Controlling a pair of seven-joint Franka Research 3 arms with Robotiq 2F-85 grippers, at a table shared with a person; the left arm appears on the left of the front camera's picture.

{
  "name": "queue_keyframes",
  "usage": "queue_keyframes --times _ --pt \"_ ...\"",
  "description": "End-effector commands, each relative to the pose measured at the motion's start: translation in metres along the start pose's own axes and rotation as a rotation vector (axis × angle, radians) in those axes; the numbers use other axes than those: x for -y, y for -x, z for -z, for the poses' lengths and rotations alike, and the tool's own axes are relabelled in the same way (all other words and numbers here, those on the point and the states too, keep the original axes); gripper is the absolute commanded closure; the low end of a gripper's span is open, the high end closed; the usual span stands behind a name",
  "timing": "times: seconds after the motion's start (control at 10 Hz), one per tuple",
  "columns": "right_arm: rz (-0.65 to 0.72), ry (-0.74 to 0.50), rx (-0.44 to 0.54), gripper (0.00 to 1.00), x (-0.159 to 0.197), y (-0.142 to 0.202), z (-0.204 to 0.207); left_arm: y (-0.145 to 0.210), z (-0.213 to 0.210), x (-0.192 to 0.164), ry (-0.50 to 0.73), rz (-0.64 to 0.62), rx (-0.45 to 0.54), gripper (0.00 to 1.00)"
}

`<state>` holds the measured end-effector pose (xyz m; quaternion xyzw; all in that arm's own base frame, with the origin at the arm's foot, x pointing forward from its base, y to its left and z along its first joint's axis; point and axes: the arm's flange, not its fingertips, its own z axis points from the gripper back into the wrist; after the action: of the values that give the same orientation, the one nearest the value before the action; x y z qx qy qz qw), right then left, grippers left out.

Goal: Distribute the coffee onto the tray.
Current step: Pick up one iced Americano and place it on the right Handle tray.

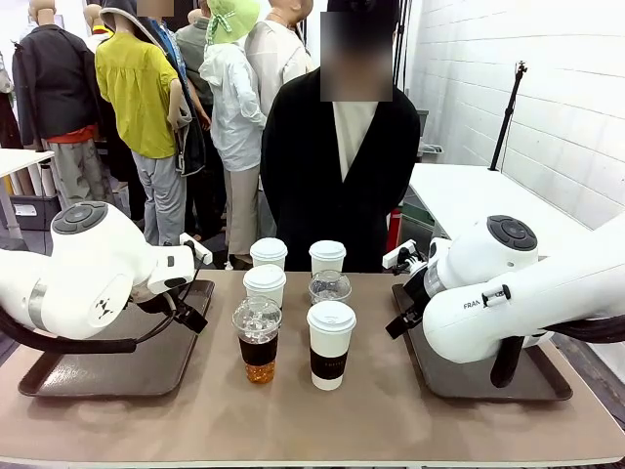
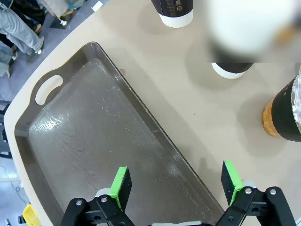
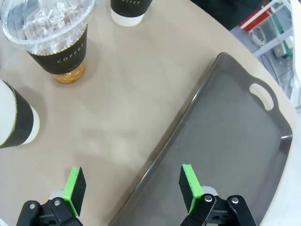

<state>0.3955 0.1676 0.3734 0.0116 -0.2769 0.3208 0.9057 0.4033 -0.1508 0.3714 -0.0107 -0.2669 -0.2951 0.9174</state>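
The coffee stands in the middle of the table as several cups: white-lidded paper cups with dark sleeves [image 1: 331, 344] and clear dome-lidded iced drinks [image 1: 258, 339]. One dark tray [image 1: 107, 366] lies at the left, another tray [image 1: 469, 376] at the right; both are bare. My left gripper [image 2: 176, 183] hangs open over the inner edge of the left tray [image 2: 84, 141], with an iced cup [image 2: 282, 117] off to its side. Above the inner rim of the right tray [image 3: 225, 141] my right gripper [image 3: 131, 184] is open too, an iced cup [image 3: 56, 42] and a paper cup [image 3: 14, 117] beyond it.
A person in a dark coat [image 1: 342, 186] stands at the far side of the table, right behind the cups. Bare tabletop [image 1: 293, 420] runs along the near edge in front of the cups. A white table [image 1: 488, 191] stands at the back right.
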Motion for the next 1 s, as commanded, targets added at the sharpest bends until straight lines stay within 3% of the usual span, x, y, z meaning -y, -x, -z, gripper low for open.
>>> queue_keyframes --times 0.0,0.5,0.9 --pt "0.0 0.0 0.0 0.0 0.0 0.0 0.0 0.0 0.0 0.0 0.0 0.0 0.0 0.0" --pt "0.0 0.0 0.0 0.0 0.0 0.0 0.0 0.0 0.0 0.0 0.0 0.0 0.0 0.0" --pt "-0.014 -0.052 -0.012 0.0 0.017 -0.018 -0.038 -0.027 -0.05 -0.005 -0.017 0.04 -0.021 0.0"
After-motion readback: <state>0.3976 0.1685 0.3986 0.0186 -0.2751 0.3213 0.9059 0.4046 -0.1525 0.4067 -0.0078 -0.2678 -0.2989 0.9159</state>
